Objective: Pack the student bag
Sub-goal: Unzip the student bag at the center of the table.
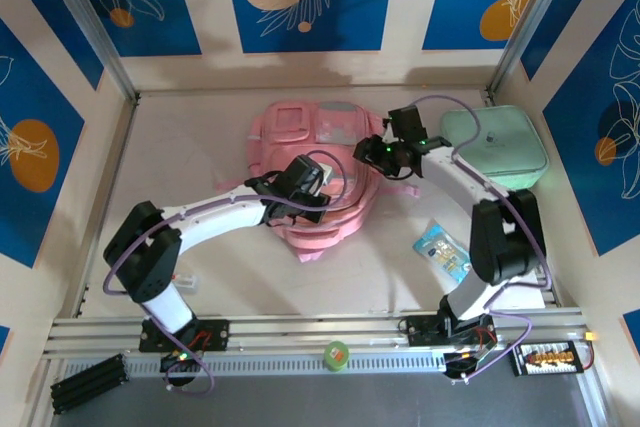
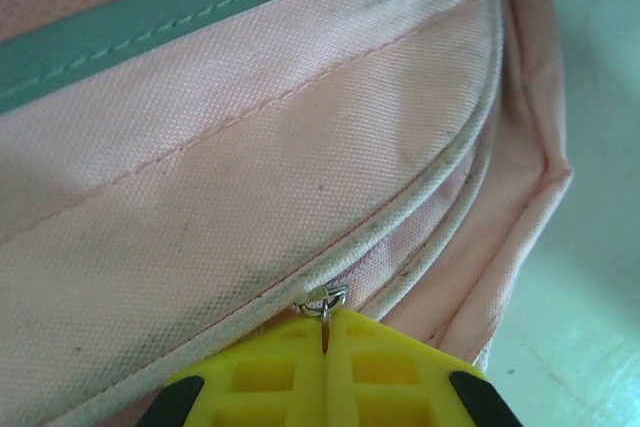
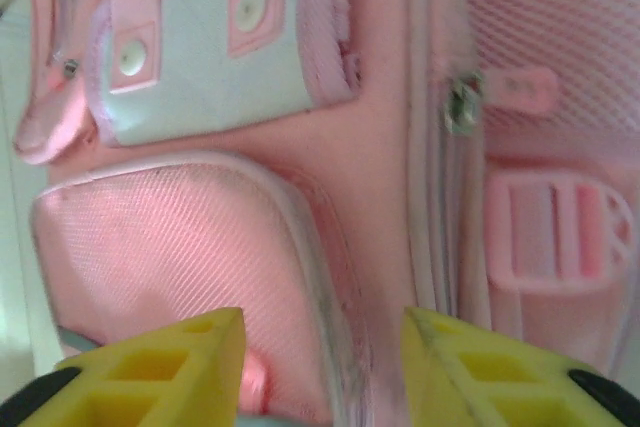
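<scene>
Left gripper (image 2: 325, 342), bottom centre of its wrist view, pinches the zip pull (image 2: 327, 305) of the soft, floppy bag (image 2: 250, 177), likely its best handle; right gripper (image 3: 322, 362) gapes over it.

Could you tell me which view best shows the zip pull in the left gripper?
Left wrist: the zip pull sits close up, pinched by the shut left gripper at the student bag's seam. From above, the wrist hides it; the right wrist view faces other pockets.

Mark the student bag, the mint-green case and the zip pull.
student bag (image 1: 290, 127): top external view, on its front pocket.
mint-green case (image 1: 510, 152): top external view, middle of its lid.
zip pull (image 2: 326, 303): left wrist view, on its metal ring.
</scene>
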`<state>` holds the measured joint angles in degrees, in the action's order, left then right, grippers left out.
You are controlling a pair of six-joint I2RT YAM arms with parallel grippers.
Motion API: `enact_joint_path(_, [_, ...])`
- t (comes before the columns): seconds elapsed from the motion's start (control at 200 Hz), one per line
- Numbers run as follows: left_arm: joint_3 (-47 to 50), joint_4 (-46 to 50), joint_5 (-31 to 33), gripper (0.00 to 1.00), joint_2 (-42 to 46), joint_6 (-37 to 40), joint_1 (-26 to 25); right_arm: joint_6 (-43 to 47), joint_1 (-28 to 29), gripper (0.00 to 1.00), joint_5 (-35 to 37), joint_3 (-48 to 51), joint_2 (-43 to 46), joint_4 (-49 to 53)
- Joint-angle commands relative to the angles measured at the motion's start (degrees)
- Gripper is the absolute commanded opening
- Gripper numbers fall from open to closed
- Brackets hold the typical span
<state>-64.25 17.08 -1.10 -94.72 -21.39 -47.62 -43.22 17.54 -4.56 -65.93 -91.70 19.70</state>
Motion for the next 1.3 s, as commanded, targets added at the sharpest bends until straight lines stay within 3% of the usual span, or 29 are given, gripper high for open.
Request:
enact_joint_path(0.0, [-2.4, -2.1, -3.3, 0.00, -1.2, -1.7, -0.4, -9.2, 0.8, 0.52, -2.3, 6.0, 7.0, -0.8])
enact_joint_path(0.22, [-3.9, -4.2, -6.1, 0.00, -2.6, -2.9, -0.8, -18.8, 4.2, 0.55, -4.6, 13.1, 10.4, -4.5])
enact_joint_path(0.47, [-4.7, -4.8, -5.8, 0.00, -2.9, -2.8, -0.9, -20.4, 5.4, 0.54, -3.9, 12.2, 7.1, -4.3])
enact_joint_path(0.55, [-4.7, -4.4, -5.5, 0.00, -2.9, -2.5, -0.9, -19.6, 5.7, 0.46, -4.4, 10.6, 4.8, -4.4])
enact_joint_path(0.605, [-4.5, -4.1, -5.6, 0.00, -2.8, -2.3, -0.9, -18.6, 5.7, 0.31, -4.1, 9.5, 3.9, -4.4])
enact_joint_path(0.775, [-2.5, -1.5, -4.5, 0.00, -1.0, -0.8, -0.4, -16.9, 5.8, 0.13, 4.1, 8.9, 6.4, -2.9])
enact_joint_path(0.93, [2.0, 1.1, -3.1, 0.00, 3.5, 1.1, 2.0, -15.0, 4.7, 0.07, 5.7, 8.3, 8.3, -1.0])
enact_joint_path(1.295, [9.5, 4.5, -2.1, 0.00, 10.1, 11.1, 10.0, -12.6, 2.1, 0.06, 5.7, 5.3, 8.5, 2.3])
